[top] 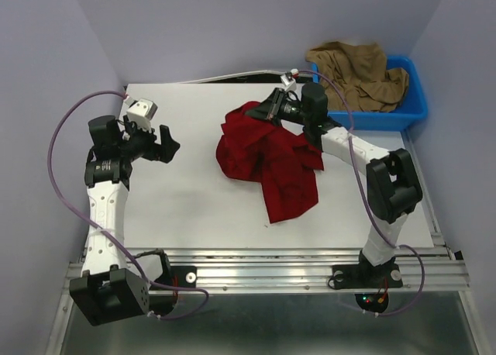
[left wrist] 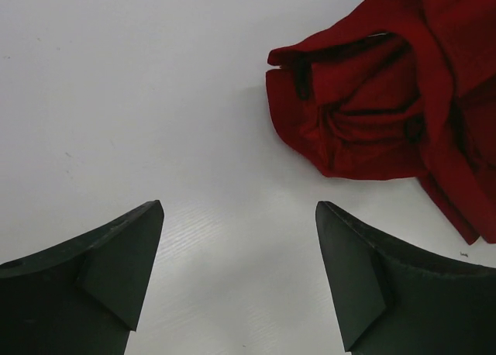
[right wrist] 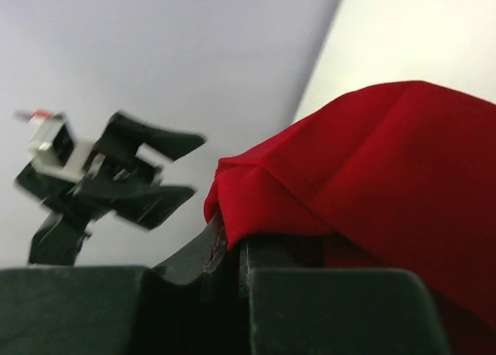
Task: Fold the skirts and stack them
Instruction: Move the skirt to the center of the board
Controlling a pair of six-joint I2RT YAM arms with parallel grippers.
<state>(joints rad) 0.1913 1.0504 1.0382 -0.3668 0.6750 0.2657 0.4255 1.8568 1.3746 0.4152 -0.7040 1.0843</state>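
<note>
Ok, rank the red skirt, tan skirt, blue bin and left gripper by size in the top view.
1. red skirt
2. blue bin and tan skirt: about alike, unranked; the skirt hides part of the bin.
3. left gripper

Open table (top: 186, 208) lies left of the red skirt (top: 263, 157), while the blue bin (top: 403, 118) blocks the far-right corner
</note>
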